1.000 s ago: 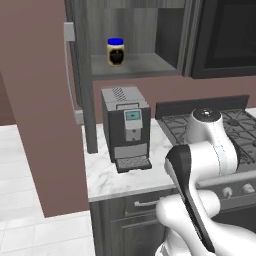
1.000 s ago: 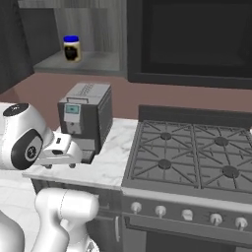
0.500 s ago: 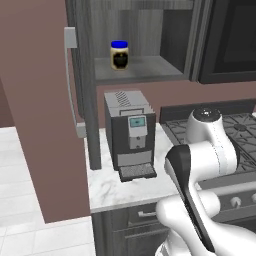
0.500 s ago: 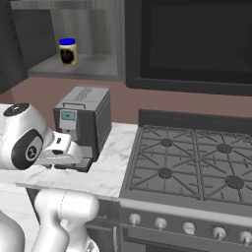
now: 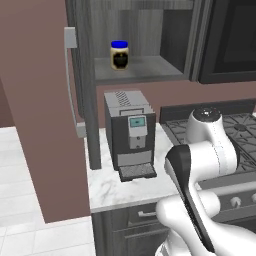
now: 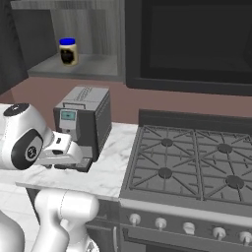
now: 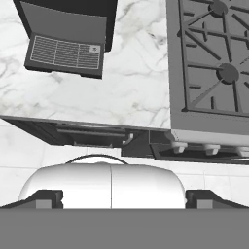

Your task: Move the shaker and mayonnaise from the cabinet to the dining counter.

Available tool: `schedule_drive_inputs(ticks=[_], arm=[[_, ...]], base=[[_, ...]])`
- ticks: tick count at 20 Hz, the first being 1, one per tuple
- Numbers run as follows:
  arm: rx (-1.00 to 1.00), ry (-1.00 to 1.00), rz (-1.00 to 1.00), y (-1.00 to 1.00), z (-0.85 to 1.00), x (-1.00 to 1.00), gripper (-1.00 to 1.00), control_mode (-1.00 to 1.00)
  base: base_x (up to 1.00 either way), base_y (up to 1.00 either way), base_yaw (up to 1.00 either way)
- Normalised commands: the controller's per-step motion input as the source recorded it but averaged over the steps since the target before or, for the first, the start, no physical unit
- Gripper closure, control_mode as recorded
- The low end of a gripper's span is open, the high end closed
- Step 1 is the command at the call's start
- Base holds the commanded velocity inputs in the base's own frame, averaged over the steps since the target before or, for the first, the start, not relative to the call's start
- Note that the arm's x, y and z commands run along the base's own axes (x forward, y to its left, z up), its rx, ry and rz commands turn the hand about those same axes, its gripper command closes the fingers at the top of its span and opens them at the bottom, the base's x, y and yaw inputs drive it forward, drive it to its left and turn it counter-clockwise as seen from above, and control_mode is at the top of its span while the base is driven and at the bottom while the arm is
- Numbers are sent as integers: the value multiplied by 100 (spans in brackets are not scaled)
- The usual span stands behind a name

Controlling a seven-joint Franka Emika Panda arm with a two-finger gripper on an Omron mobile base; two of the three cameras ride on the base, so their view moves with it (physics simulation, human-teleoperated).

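Observation:
The mayonnaise [image 5: 119,54], a blue-lidded jar with a dark label, stands alone on the lower shelf of the open cabinet [image 5: 150,72], above the coffee machine. It is also at the upper left in the right base view, mayonnaise [image 6: 68,51]. The cabinet door [image 5: 84,100] hangs open to the left with its silver handle. My gripper [image 7: 124,200] is open, its two tips far apart, empty, looking down at the counter's front edge. The hand sits low in front of the coffee machine, far below the jar. The shaker and the dining counter are out of view.
A dark coffee machine [image 5: 129,135] stands on a small marble worktop [image 5: 112,187], its drip tray [image 7: 64,52] below my hand. A gas stove [image 6: 197,162] with knobs lies to the right, a dark oven or microwave front [image 6: 192,42] above it. A brown wall panel [image 5: 35,110] stands left.
The whole picture has shifted slightly and the coffee machine and cabinet look a little closer, so the base has driven. The arm keeps its pose and the gripper stays open.

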Motion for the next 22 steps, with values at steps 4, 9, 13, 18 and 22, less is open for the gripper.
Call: schedule_drive_inputs(ticks=[4,9,13,18,22], arm=[[0,0,0,0,0,0,-100,100],[0,0,0,0,0,0,-100,100],[0,0,0,0,0,0,-100,100],[0,0,0,0,0,0,-100,100],[0,-8,7,4,3,-1,-100,-100]], base=[[0,0,0],[0,0,0],[0,0,0],[-3,3,2],[-5,4,6]])
